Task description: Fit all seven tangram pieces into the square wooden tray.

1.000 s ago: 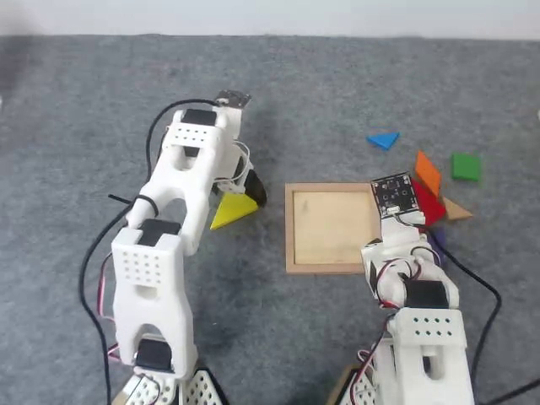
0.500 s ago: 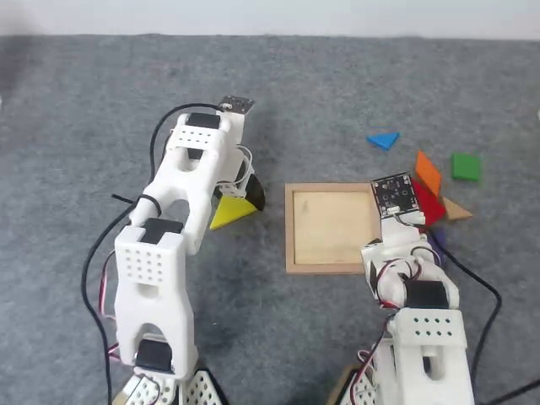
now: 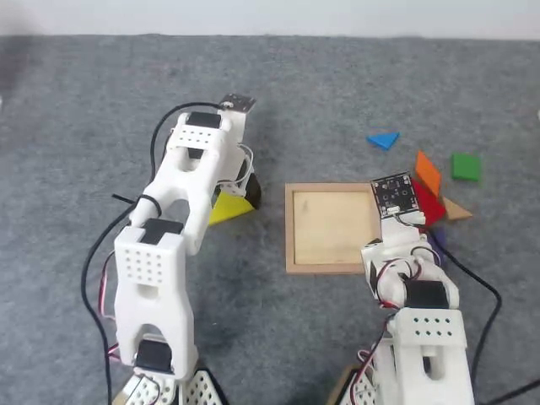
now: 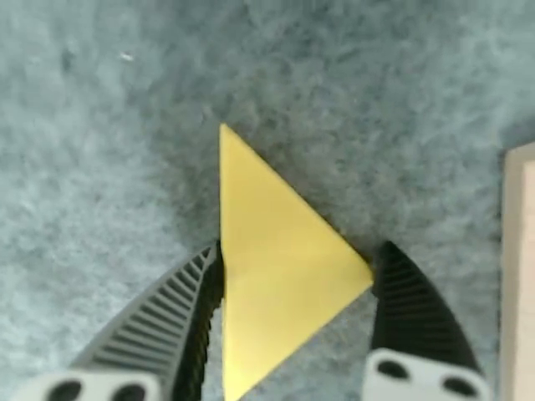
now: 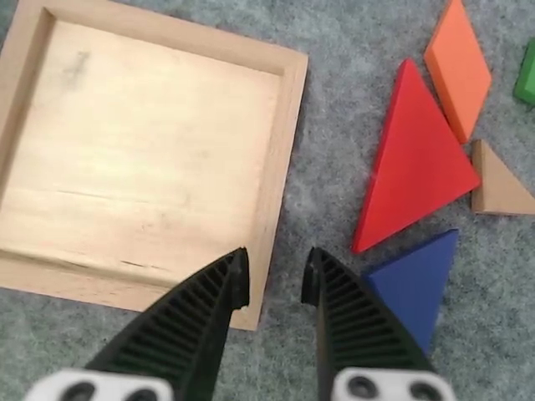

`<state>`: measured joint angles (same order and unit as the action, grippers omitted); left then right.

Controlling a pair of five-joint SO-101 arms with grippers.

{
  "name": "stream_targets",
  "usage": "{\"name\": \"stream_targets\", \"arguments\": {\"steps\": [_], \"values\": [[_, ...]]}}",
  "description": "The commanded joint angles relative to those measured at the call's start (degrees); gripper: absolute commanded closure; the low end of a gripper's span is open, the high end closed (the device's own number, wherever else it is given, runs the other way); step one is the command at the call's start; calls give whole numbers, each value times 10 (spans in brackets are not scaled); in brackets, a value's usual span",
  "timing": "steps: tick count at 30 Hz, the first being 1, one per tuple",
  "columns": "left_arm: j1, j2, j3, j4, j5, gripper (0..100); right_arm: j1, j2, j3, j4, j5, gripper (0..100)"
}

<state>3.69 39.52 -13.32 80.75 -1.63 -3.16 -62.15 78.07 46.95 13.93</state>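
Note:
A yellow triangle lies on the grey carpet, left of the square wooden tray. My left gripper is open and straddles it, one finger against its long edge and the other finger at its corner. The tray is bare inside. My right gripper hovers over the tray's right rim near a corner, with only a narrow gap between its fingers and nothing in it. Just right of the tray lie a red triangle, a dark blue triangle, an orange parallelogram and a tan triangle.
A small light-blue triangle and a green square sit farther back on the right. The left arm stretches over the carpet left of the tray. Open carpet lies behind the tray.
My left gripper has settled closer around the yellow triangle, which shifted slightly to the left. The right arm has kept still.

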Motion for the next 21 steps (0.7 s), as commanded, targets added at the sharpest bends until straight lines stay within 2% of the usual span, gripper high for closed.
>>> {"name": "stream_targets", "arguments": {"steps": [1,7,11,13,17,20,21], "values": [[3,5,-7,-7,-5,785,-1,-15,-6,-9,11,872],[3,6,-7,0,-6,810,-1,-15,-6,-9,11,872],[-3,2,-14,18,-44,692,-1,-15,-6,-9,11,872],[-20,-3,-39,58,-109,645,-1,-15,-5,-9,11,872],[-85,-60,-95,133,-296,640,0,-14,-5,-9,11,872],[-116,-104,-92,150,-447,641,-1,-14,-5,-9,11,872],[-123,-105,-87,142,-476,646,-1,-14,-5,-9,11,872]]}}
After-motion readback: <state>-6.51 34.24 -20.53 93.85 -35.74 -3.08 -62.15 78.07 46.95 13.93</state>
